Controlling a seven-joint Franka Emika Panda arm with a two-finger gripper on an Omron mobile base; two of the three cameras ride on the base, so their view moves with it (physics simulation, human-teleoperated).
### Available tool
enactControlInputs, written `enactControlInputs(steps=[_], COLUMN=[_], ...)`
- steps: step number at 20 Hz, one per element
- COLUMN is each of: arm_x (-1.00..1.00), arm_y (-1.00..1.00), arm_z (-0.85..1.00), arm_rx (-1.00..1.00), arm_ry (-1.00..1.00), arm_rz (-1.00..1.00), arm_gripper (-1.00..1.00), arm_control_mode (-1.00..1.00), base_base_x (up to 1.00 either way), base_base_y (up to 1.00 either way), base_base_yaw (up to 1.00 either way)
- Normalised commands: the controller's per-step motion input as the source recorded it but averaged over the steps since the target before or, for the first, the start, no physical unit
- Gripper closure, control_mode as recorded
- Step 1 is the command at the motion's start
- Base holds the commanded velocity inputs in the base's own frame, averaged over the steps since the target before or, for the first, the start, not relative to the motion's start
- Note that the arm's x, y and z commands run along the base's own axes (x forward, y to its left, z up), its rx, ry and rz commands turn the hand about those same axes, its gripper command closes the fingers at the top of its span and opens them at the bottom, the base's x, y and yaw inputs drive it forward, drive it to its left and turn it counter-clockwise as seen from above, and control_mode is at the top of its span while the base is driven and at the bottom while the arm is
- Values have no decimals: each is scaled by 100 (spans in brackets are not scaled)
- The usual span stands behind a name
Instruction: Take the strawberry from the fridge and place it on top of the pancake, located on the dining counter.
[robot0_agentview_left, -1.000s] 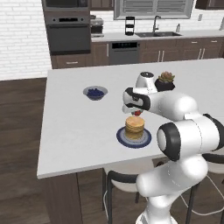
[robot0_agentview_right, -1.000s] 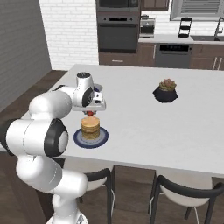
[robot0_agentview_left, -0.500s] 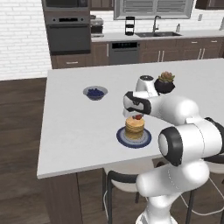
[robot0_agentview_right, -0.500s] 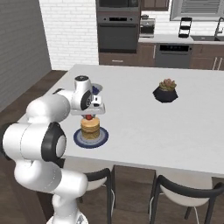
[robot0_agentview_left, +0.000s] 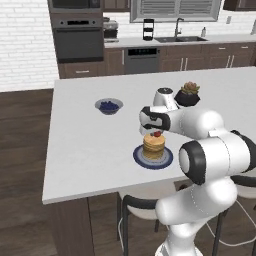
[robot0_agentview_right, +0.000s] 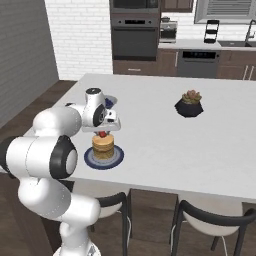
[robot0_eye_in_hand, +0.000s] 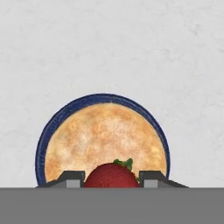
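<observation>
Strawberry over the pancake

The claw (robot0_eye_in_hand: 111, 181) grips the glossy red, green-leafed strawberry (robot0_eye_in_hand: 112, 176) just above the golden, speckled pancake (robot0_eye_in_hand: 103, 138) on its blue-rimmed plate (robot0_eye_in_hand: 43, 139), pale bench (robot0_eye_in_hand: 109, 43) beneath.

Small roundish strawberry (robot0_eye_in_hand: 112, 176) is showing deep red with fine pale speckling and a green leafy cap. Flat round pancake (robot0_eye_in_hand: 105, 140) is showing golden tan, mottled with paler patches, browner toward its edge; side-on in the base views it is reading as stacked tan bands. Round plate (robot0_eye_in_hand: 43, 135) under it is showing a dark blue rim. Rectangular slab dining counter (robot0_agentview_left: 90, 145) is showing pale grey-white with faint marbling. Small dish (robot0_agentview_left: 109, 106) is showing dark blue contents inside a greyish-blue rim. Faceted pot (robot0_agentview_right: 189, 108) is showing black, its plant dull green and brownish.
</observation>
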Motion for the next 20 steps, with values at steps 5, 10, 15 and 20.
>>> enactControlInputs(steps=[5, 10, 15, 20], arm_x=[-2, -1, 0, 0], arm_y=[2, 0, 0, 0], arm_z=[-31, -21, -13, -4], arm_rx=[-2, -1, 0, 0], arm_ry=[3, 1, 0, 0], arm_rz=[0, 0, 0, 0], arm_gripper=[100, 100, 100, -100], arm_control_mode=[-100, -100, -100, -100], base_base_x=[0, 0, 0, 0], base_base_y=[0, 0, 0, 0], base_base_yaw=[0, 0, 0, 0])
